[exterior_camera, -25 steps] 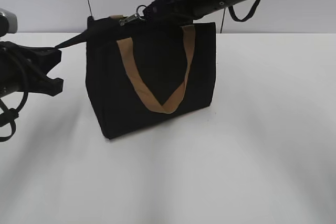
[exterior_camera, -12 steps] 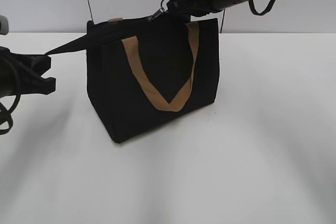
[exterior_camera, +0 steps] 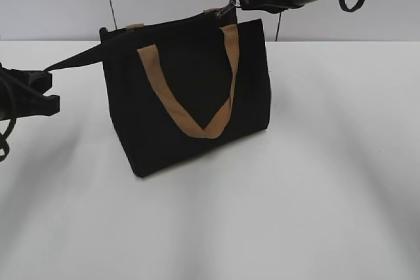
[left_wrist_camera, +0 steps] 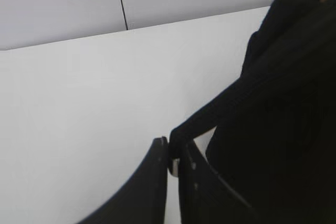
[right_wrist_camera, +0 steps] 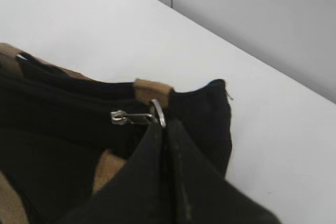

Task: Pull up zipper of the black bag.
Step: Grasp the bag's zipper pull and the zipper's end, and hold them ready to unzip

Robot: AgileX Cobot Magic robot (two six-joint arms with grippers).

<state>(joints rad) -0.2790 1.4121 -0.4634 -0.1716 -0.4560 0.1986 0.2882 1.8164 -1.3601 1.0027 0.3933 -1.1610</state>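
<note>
Black boxy fabric bag [exterior_camera: 187,96] upright on white worktop [exterior_camera: 315,181], right claw [right_wrist_camera: 164,129] pinching silver zipper pull [right_wrist_camera: 137,116], left claw [left_wrist_camera: 174,156] clamping black strap [left_wrist_camera: 220,109].

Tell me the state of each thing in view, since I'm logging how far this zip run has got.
black bag: upright on the table, top pulled taut between the two grippers.
zipper: pull tab near the bag's right end, ring pinched.
black end strap: stretched tight to the left.
tan handle: hanging slack against the front.
left gripper: shut on the strap.
right gripper: shut on the zipper.
</note>
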